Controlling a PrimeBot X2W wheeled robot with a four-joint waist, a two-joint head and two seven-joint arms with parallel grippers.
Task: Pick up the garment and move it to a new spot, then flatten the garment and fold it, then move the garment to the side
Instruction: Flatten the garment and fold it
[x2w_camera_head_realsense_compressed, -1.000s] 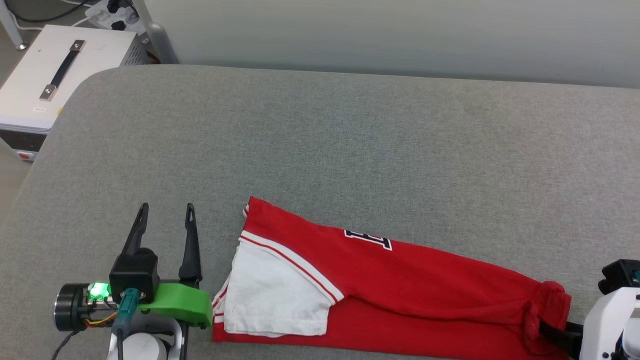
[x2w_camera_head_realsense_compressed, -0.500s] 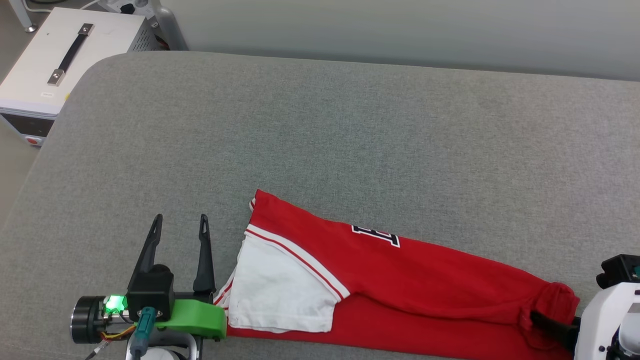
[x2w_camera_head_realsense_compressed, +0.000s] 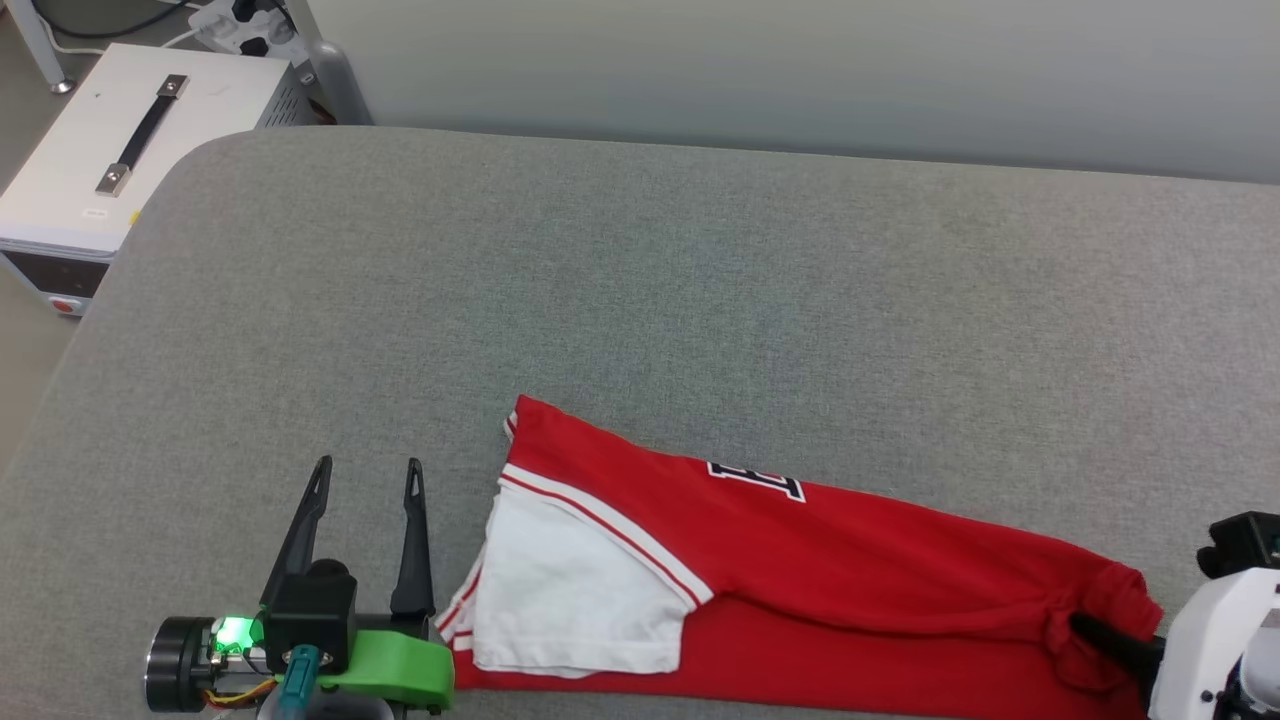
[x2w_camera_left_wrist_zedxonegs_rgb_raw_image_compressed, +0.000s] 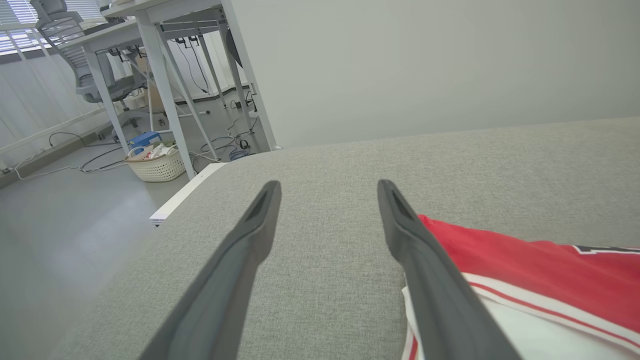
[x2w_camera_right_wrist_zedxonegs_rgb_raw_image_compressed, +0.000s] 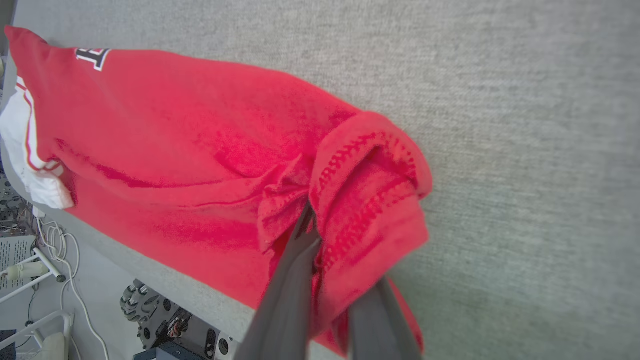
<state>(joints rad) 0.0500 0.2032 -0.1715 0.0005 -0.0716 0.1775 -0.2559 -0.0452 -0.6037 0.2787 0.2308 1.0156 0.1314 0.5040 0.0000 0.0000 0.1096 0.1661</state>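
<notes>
grey counter (x2w_camera_head_realsense_compressed: 700, 250) carries the garment (x2w_camera_head_realsense_compressed: 850, 560) lying long; right fingers (x2w_camera_right_wrist_zedxonegs_rgb_raw_image_compressed: 290, 280) pinch its bunched hem (x2w_camera_right_wrist_zedxonegs_rgb_raw_image_compressed: 370, 175), left fingers (x2w_camera_head_realsense_compressed: 412, 540) stand spread just beside the white sleeve (x2w_camera_head_realsense_compressed: 570, 590), holding nothing.

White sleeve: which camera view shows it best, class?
The head view: the sleeve lies nearly whole and unobstructed. The left wrist view shows a cropped corner; the right wrist view, a strip at the edge.

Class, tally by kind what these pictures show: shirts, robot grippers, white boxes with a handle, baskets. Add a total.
shirt: 1
grippers: 2 (left gripper, right gripper)
box: 1
basket: 1
Total: 5
</notes>
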